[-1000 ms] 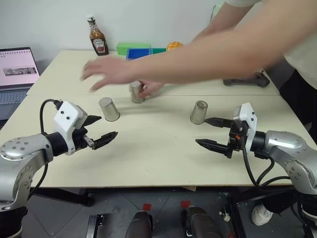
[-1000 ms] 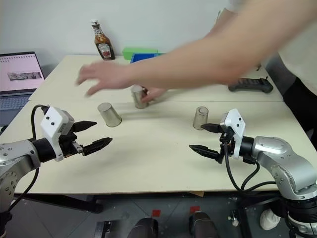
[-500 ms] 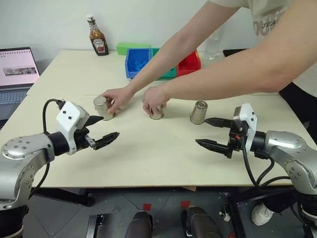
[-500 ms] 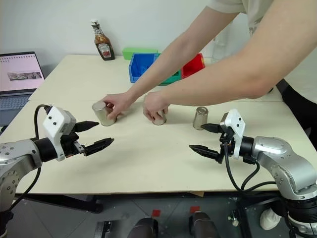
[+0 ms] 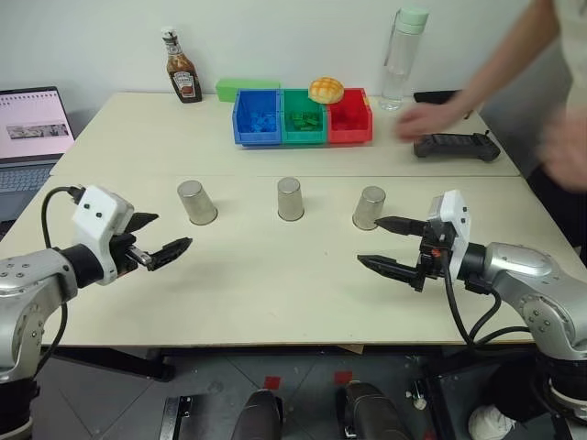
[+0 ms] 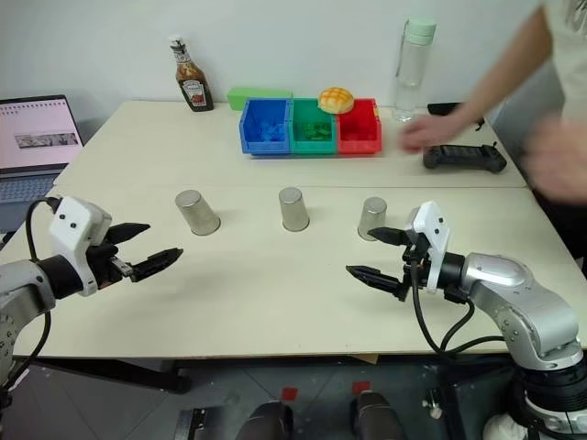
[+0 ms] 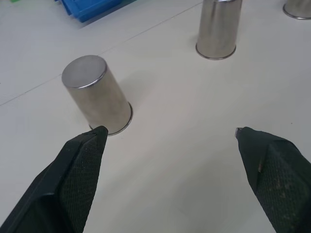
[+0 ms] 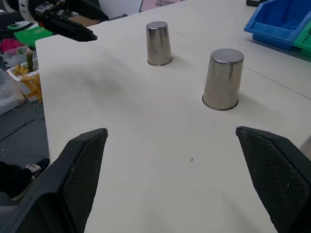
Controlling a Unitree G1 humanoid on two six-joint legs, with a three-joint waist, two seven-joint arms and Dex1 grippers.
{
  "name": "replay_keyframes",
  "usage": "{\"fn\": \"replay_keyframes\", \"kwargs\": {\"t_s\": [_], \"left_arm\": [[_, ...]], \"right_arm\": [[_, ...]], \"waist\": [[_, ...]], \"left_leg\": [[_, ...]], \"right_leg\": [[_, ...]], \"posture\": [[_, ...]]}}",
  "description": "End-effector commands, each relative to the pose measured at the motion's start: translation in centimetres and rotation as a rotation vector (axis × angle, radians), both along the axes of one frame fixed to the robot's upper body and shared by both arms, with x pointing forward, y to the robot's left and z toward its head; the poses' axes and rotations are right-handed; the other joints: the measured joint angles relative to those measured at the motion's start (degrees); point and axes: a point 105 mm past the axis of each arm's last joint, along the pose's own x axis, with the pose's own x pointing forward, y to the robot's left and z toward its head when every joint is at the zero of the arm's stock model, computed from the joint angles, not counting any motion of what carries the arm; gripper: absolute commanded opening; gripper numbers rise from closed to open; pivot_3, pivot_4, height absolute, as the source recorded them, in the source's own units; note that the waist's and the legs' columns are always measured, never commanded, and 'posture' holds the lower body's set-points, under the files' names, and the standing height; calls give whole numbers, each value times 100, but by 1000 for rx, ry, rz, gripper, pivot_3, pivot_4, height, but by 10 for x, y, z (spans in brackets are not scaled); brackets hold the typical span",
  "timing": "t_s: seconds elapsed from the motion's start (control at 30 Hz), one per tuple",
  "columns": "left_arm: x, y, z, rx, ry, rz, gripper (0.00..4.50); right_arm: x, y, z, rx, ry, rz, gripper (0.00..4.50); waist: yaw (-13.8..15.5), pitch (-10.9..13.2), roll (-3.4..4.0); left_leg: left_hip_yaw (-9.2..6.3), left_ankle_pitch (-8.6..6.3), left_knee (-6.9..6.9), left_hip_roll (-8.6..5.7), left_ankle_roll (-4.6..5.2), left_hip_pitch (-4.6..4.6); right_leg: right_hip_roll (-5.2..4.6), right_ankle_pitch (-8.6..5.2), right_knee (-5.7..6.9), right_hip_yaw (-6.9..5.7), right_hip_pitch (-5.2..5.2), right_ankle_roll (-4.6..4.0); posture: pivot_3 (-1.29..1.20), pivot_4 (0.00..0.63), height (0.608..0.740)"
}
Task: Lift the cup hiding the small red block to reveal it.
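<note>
Three upturned cups (image 5: 290, 199) stood in a row mid-table (image 5: 275, 284), hiding any red block. The left gripper (image 5: 156, 237) and right gripper (image 5: 389, 245), both spread wide and empty, hovered near them.

Both grippers, L (image 5: 161, 236) and R (image 5: 383, 243), hover level (jaws wide apart).

No legible text found. The brown sauce bottle's (image 5: 181, 69) label and the open laptop's screen (image 5: 33, 116) carry markings too small to read.
</note>
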Motion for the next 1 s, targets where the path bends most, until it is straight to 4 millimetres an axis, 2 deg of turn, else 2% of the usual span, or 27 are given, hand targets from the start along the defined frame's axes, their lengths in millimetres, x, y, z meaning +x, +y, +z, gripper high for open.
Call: {"fn": "replay_keyframes", "kwargs": {"t_s": [0.03,0.27,0.37,0.63,1.0], "left_arm": [[10,10,13,10,-75,70,4461],[37,15,1,-77,-64,161,4461],[52,9,-10,-82,-44,161,4461],[89,-1,-19,-96,-33,164,4461],[124,-11,-23,-91,-43,182,4461]], "right_arm": [[-4,9,12,9,-44,42,4500],[-6,19,20,21,-35,106,4500],[-8,29,25,37,-16,149,4500],[-9,52,30,-6,7,194,4500],[-13,57,30,-18,0,214,4500]], "waist": [[1,0,0],[7,-2,-3],[5,-3,-4],[6,-3,-4],[7,-3,-4]], "left_leg": [[0,0,0,0,0,0],[-1,0,2,-2,0,-1],[-3,0,1,-1,0,-1],[-6,0,2,-2,0,-5],[-9,0,3,-5,0,-12]], "right_leg": [[0,0,0,0,0,0],[-1,1,2,-2,2,1],[0,1,0,-2,2,0],[0,3,3,-6,0,-2],[-1,16,1,-11,-2,-25]], "posture": [[0,150,740],[0,150,740],[0,150,740],[0,150,740],[0,150,740]]}}
